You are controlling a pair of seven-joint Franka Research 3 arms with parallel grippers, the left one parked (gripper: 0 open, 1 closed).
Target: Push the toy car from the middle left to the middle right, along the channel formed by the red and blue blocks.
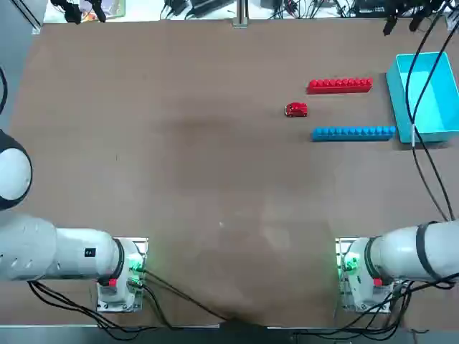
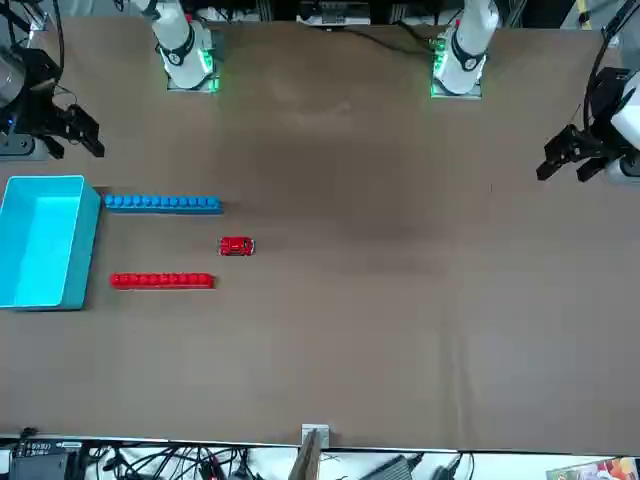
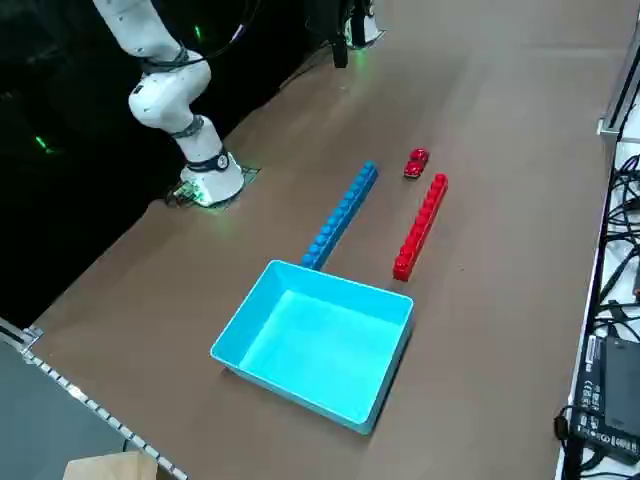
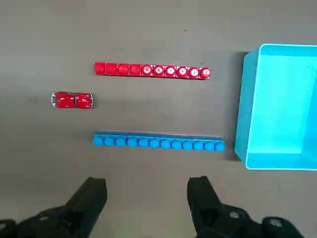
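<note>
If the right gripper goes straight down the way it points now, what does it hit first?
That's unclear. The right gripper, fingers open, hangs high above the table, with the toy car and red blocks beyond. Whether it would come down on the blue blocks or on bare table can't be told.

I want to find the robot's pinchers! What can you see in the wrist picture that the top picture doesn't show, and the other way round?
Only the wrist view shows the right tool up close, its two dark fingers spread open, high above the table.

Only the top view shows both arm bases and the whole table.

Both show the toy car just outside the channel's open end, the red blocks, the blue blocks and the light-blue tray.
</note>
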